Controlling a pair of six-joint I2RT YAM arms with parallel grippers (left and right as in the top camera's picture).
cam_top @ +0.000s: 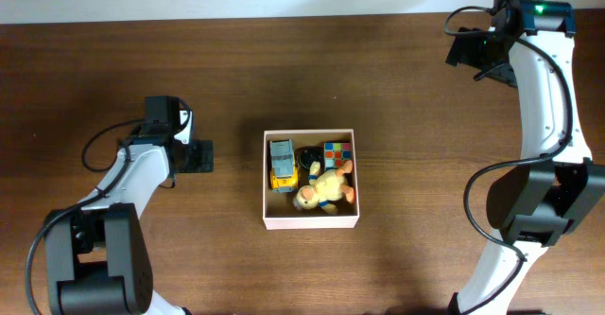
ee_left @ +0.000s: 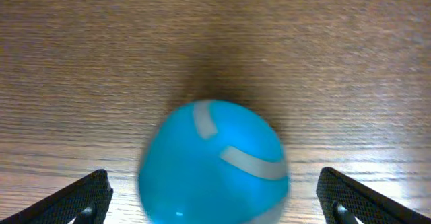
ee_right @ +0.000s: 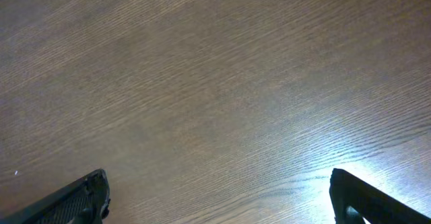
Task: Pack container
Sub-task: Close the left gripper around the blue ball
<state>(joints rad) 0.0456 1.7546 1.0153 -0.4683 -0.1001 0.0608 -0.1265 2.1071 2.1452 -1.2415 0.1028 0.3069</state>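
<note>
The container [cam_top: 312, 223], a square cream-walled box, sits mid-table. It holds a yellow and grey toy truck [cam_top: 282, 164], a colour cube [cam_top: 337, 153], a yellow plush duck [cam_top: 324, 187] and a small dark item [cam_top: 307, 154]. My left gripper [cam_top: 197, 156] is left of the box. In the left wrist view it [ee_left: 215, 200] is open, with a blue ball with grey stripes [ee_left: 214, 160] on the table between its wide-spread fingers, not touched. The ball is hidden in the overhead view. My right gripper [cam_top: 470, 50] is open and empty over bare wood at the far right [ee_right: 219, 194].
The brown wooden table [cam_top: 425, 164] runs to a white wall strip along the far edge. The arm bases stand at the front left [cam_top: 99, 258] and front right [cam_top: 539, 211].
</note>
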